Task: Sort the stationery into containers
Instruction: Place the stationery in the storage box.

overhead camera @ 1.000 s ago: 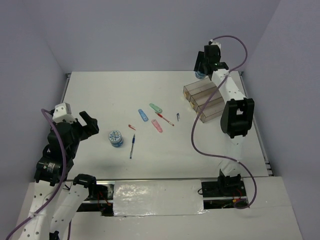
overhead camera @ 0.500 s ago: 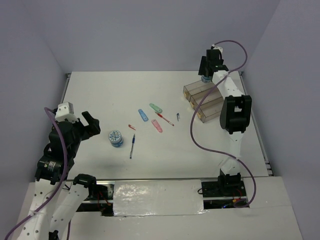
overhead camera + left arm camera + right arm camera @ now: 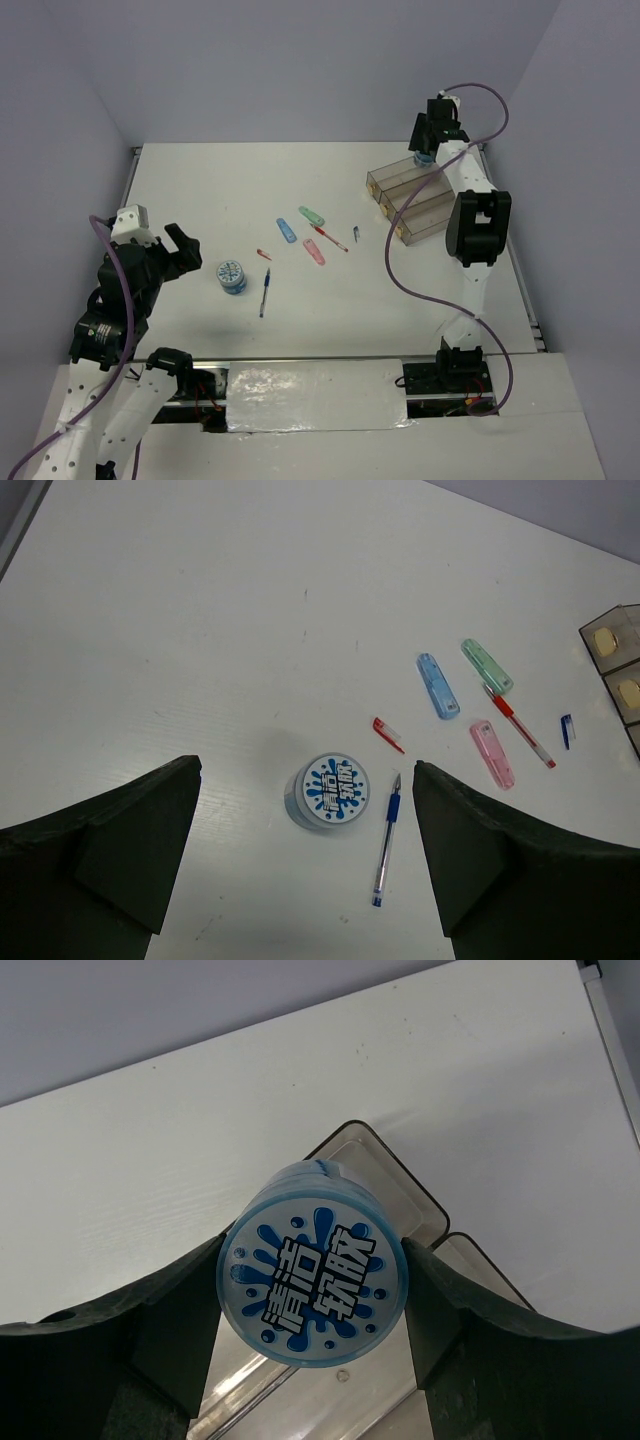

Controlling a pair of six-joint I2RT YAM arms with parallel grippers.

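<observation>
My right gripper [image 3: 426, 150] is shut on a blue-and-white lidded tub [image 3: 313, 1283] and holds it above the far end of the brown-tinted bins [image 3: 415, 200], over the leftmost bin [image 3: 400, 1185]. My left gripper [image 3: 306, 768] is open and empty, above and near a second lidded tub [image 3: 328, 791] on the table. A blue pen [image 3: 386, 840] lies just right of that tub. Farther off lie a blue flat piece [image 3: 437, 685], a green one [image 3: 487, 666], a pink one [image 3: 492, 753], a red pen [image 3: 520, 727] and a red bit [image 3: 388, 734].
A small blue bit [image 3: 567, 730] lies right of the red pen. The bins [image 3: 615, 645] show pale yellow knobs on their fronts in the left wrist view. The table's raised side rails run along its left [image 3: 128, 185] and right [image 3: 520, 270] edges.
My right gripper has moved to the right with the tub, from left of the bins' far end to over it. The left arm has barely moved.
</observation>
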